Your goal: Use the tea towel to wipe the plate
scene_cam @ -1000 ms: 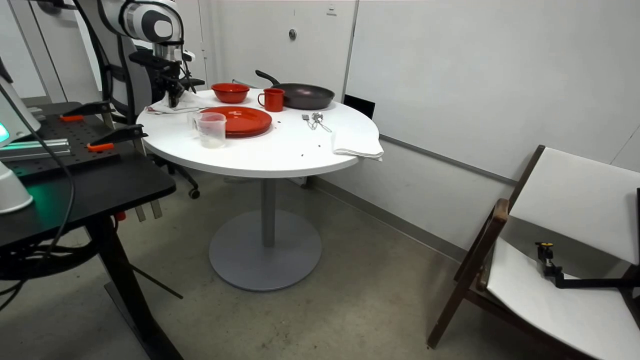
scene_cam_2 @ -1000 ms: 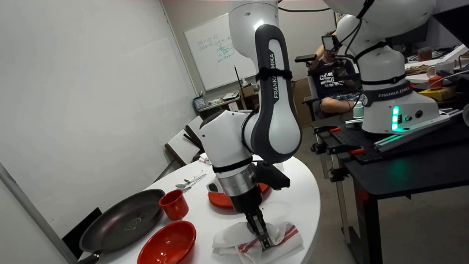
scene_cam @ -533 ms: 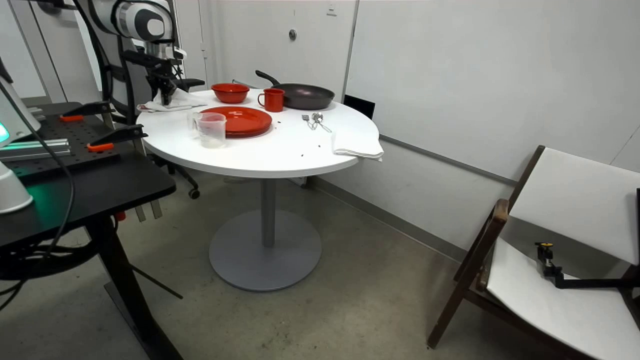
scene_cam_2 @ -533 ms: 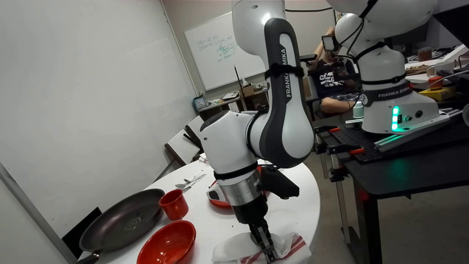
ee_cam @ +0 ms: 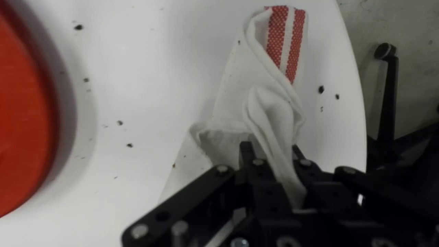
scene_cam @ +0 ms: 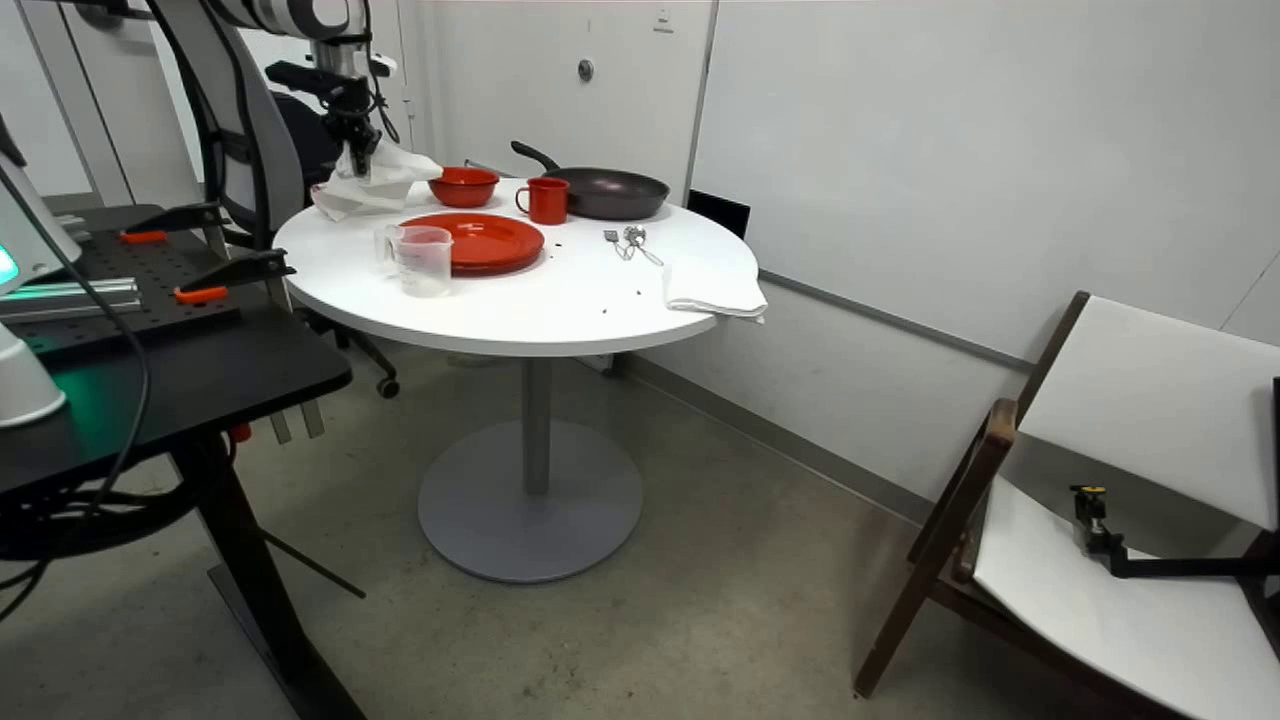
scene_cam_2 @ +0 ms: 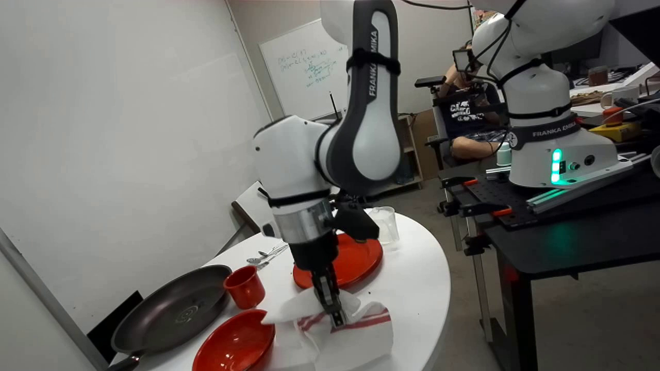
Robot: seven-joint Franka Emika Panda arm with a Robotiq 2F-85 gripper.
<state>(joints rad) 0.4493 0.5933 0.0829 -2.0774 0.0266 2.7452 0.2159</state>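
The tea towel (scene_cam_2: 361, 337), whitish with red stripes, hangs in folds from my gripper (scene_cam_2: 337, 322), which is shut on it. In the wrist view a pinched fold of the towel (ee_cam: 271, 113) runs up between the fingers (ee_cam: 245, 151). The towel seems raised off the tabletop, and one corner passes in front of the bowl's rim in an exterior view. The red plate (scene_cam: 495, 243) lies flat on the white table, a short way from the gripper. Its edge shows at the left of the wrist view as the plate (ee_cam: 24, 113), with nothing on the visible part.
Beside the towel is the red bowl (scene_cam_2: 234, 340). Farther along stand a red mug (scene_cam: 548, 201) and a black pan (scene_cam: 615, 195). A clear measuring cup (scene_cam: 425, 262) stands against the plate's side. Utensils (scene_cam: 635, 240), a folded cloth (scene_cam: 712, 290) and dark crumbs (ee_cam: 129, 145) also lie on the table.
After shifting slightly toward the table's edge, my gripper has risen and swung back toward the bowl and plate, lifting the towel with it. More of the plate now shows.
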